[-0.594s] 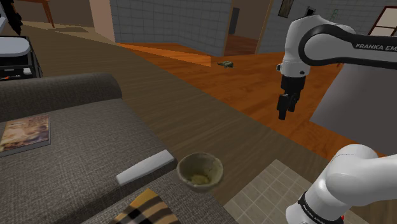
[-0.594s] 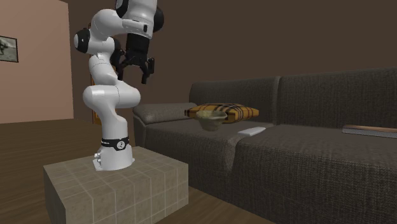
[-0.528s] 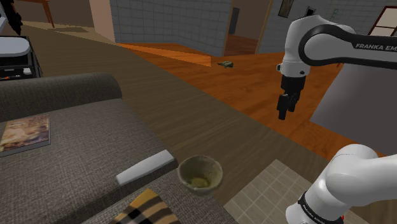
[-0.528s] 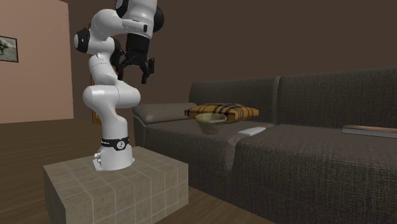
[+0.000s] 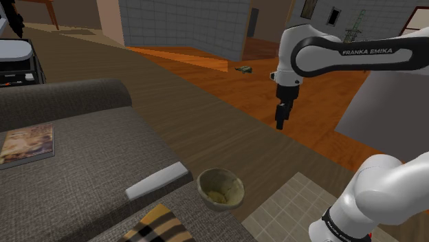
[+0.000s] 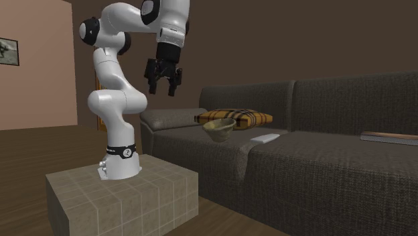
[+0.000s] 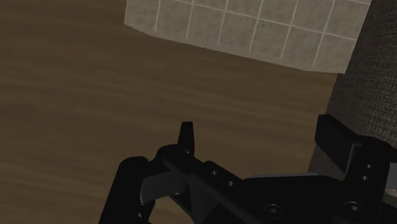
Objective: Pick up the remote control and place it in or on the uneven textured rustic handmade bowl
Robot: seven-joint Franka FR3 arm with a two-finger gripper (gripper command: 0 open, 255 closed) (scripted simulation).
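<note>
Black fingers stand well apart on the gripper [image 6: 164, 89], with nothing between them. In the last half second the arm has swung it out toward the sofa [image 6: 321, 167] and a little lower, though it hangs high and well short of the seat. I judge this to be the start of the reach, with the grasp not yet begun.

The pale remote [image 5: 157, 181] lies flat near the seat's front edge, just beside the bowl [image 5: 218, 180] but apart from it. The bowl has shifted slightly and looks tilted.

The shoulder view shows the gap between remote and bowl and the bowl's inside. The second exterior view shows the gripper's height above the seat. The wrist view looks down on the wooden floor [image 7: 95, 95] and the tiled stand [image 7: 254, 32].
</note>
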